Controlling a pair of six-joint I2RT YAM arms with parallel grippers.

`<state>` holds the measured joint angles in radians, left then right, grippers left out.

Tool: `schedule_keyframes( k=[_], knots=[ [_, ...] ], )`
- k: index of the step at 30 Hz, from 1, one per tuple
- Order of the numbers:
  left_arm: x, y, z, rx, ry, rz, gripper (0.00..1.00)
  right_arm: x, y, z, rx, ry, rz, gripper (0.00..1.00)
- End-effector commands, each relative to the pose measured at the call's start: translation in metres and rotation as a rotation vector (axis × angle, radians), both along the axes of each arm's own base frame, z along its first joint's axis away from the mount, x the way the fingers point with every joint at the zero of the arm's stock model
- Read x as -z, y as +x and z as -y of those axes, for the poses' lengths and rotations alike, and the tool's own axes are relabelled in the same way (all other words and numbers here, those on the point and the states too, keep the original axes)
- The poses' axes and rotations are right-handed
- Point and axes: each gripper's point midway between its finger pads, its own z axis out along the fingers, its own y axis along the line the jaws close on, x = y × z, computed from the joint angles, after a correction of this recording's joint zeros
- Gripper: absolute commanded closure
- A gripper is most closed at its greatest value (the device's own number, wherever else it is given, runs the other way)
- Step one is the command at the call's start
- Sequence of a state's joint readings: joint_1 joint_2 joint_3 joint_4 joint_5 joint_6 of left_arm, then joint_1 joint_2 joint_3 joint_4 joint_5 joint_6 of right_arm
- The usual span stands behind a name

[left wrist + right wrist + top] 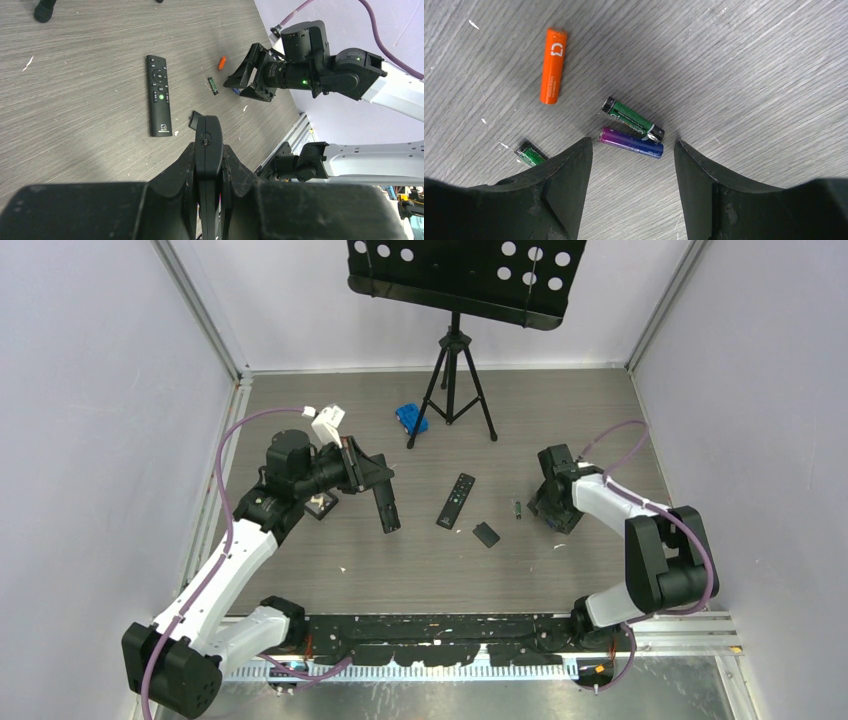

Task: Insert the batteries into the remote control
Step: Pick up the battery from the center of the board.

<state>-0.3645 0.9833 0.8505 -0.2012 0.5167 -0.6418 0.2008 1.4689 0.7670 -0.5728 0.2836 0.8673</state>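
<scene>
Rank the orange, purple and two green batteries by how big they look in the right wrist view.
1. Orange battery, longest and thickest.
2. Fully visible green battery and purple battery: look alike, unranked.
3. Second green battery: only an end shows past a finger, so unsure.

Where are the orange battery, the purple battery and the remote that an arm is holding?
orange battery (pixel 553 66): right wrist view, middle of its body.
purple battery (pixel 630 142): right wrist view, middle of its body.
held remote (pixel 208 150): left wrist view, its upper face near the free end.
</scene>
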Motion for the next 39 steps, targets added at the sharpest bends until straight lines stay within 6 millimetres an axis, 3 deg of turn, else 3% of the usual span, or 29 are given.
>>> schedule_keyframes(
  k=[1,8,13,19,28,33,39],
  knots=[
    [-0.012,-0.001,-0.001,0.009,-0.003,0.058,1.0,-0.003,0.016,0.003,0.026,-0.017,0.036,0.34],
    [-0.01,-0.001,-0.001,0.008,0.001,0.059,1.0,-0.002,0.015,0.008,0.035,-0.047,0.006,0.36],
    [-0.009,-0.001,-0.001,0.009,0.003,0.057,1.0,-0.005,0.011,0.008,0.018,-0.05,-0.009,0.49],
    [-0.009,-0.002,-0.002,0.008,0.005,0.057,1.0,-0.01,0.006,-0.006,-0.089,0.015,-0.022,0.61],
    [-0.012,-0.001,-0.002,0.006,0.007,0.062,1.0,-0.04,-0.007,-0.045,-0.374,0.101,0.01,0.66],
    [-0.013,0.0,-0.003,-0.001,0.01,0.065,1.0,-0.065,-0.013,-0.095,-0.604,0.122,0.074,0.66],
    [-0.014,-0.001,-0.005,-0.01,0.019,0.062,1.0,-0.055,-0.025,-0.143,-0.872,0.02,0.016,0.66]
  ],
)
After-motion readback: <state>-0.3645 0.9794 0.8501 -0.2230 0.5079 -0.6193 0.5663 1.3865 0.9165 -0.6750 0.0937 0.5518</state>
